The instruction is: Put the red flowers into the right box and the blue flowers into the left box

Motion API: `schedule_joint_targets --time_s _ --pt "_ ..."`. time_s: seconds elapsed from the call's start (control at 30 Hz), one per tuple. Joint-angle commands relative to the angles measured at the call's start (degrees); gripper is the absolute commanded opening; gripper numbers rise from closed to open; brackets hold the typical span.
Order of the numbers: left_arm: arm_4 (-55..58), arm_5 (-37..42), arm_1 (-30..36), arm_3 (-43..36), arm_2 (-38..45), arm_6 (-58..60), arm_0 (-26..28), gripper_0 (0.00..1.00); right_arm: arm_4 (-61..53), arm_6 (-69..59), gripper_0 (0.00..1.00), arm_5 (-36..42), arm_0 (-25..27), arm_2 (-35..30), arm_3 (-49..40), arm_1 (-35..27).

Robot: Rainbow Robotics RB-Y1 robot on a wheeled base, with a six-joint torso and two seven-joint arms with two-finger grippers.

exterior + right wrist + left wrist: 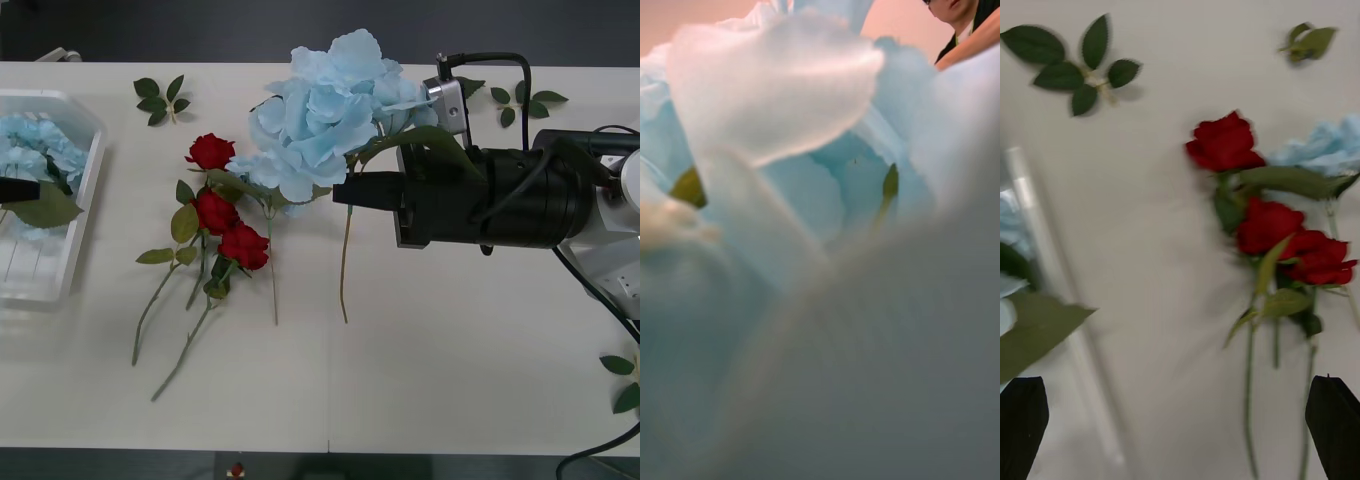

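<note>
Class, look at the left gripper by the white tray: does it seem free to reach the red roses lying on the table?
Probably yes. The left gripper is open beside the left box, and bare table lies between it and the red flowers. Only the blue flowers overlap them on the far side.

The right arm reached leftward, level, its right gripper (345,192) closed. The left gripper (1178,427) held its fingers (1021,427) spread wide.

The right arm's wrist (500,205) is a fat black cylinder ending in a black finger (368,191), with a small silver camera block (448,100) on top. A black cable (490,62) loops above it. The left gripper's fingers (1335,424) are black, rounded slabs.
</note>
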Motion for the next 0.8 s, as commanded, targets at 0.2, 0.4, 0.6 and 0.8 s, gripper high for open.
schedule_joint_targets --time_s 0.2,0.4,0.6,0.8 --pt "21.97 -12.3 0.97 -3.1 -19.09 -11.69 -3.23 1.0 -0.14 -2.46 0.0 -0.77 -0.94 -0.05 -2.52 0.64" --pt "36.82 -19.94 -3.07 -3.89 -30.87 -28.21 -4.28 1.0 -0.14 -2.73 0.0 -0.95 -0.94 -0.05 -2.52 0.64" --pt "39.99 -19.42 -9.66 -4.59 -34.03 -34.94 -3.76 1.0 -0.14 -2.82 0.0 -1.13 -0.94 -0.05 -2.52 0.64" --pt "40.96 -19.06 -17.22 -6.0 -37.11 -34.94 -1.56 1.0 -0.14 -2.82 0.0 -1.13 -0.94 -0.05 -2.52 0.73"
